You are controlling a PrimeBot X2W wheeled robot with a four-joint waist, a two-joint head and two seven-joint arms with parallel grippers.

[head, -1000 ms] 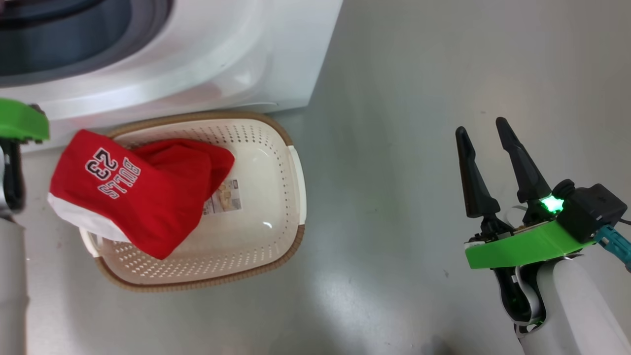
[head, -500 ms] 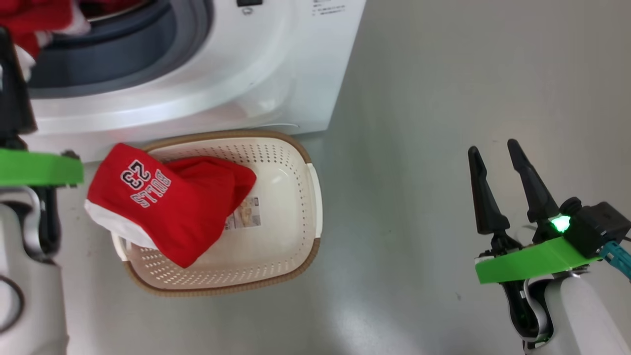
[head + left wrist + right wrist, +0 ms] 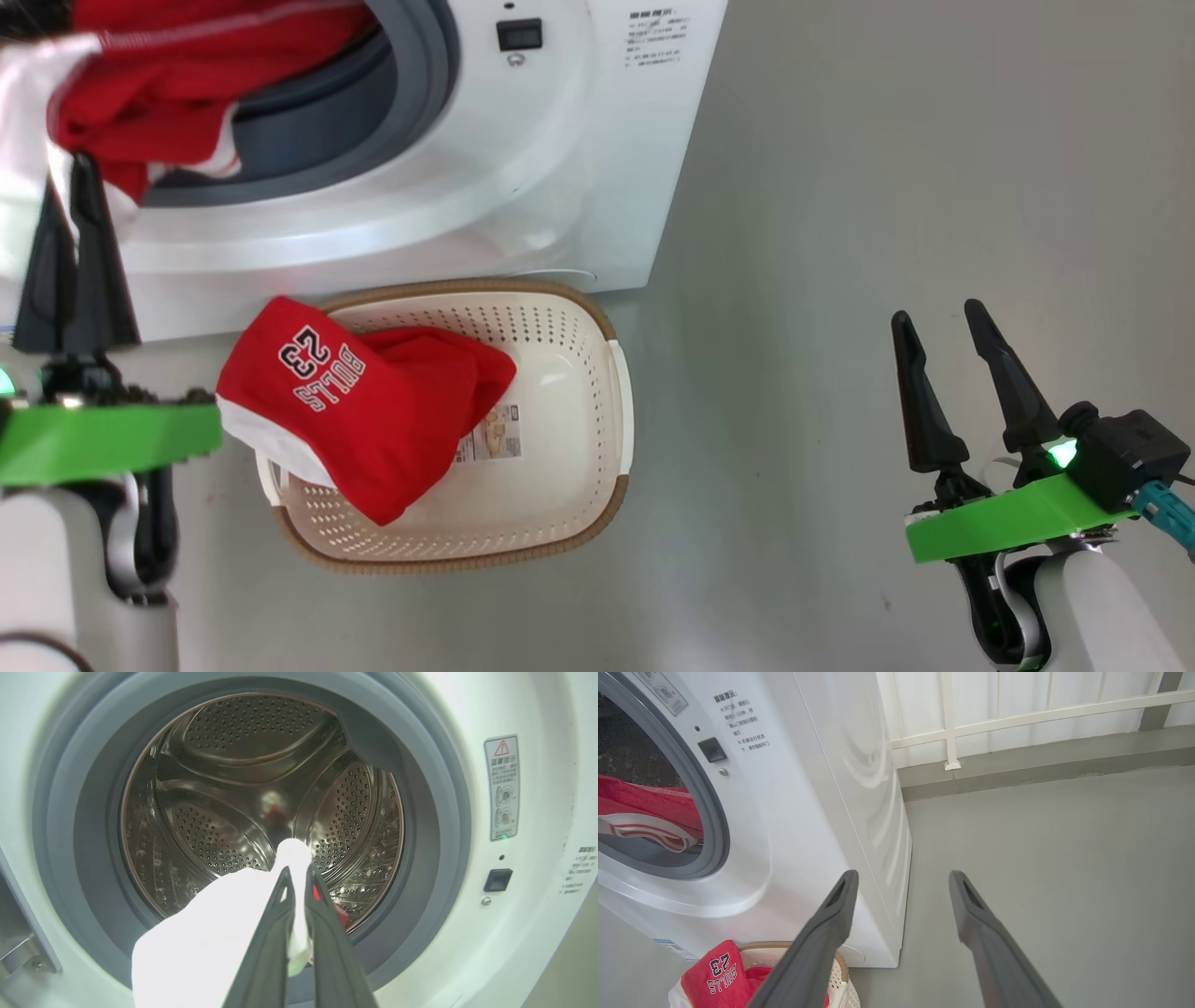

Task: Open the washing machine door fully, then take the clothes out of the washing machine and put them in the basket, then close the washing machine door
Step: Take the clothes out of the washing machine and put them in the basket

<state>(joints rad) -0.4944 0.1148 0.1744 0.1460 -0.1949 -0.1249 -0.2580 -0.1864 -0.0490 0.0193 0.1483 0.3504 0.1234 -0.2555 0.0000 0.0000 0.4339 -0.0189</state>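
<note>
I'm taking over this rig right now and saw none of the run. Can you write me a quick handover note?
Left gripper: shut on white cloth at the mouth of the washing machine; a red garment hangs there too.
Right gripper: open, empty, over the floor.
Done: door open; red jersey draped over the rim of the basket.
To do: put the remaining clothes in the basket, close the door.

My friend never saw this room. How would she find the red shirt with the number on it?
Find the big white washing machine; a cream basket sits on the floor right in front of it. The shirt hangs over the basket's left rim, partly inside. Unlike the other red cloth up in the machine's opening, it shows white "BULLS 23" lettering.
</note>
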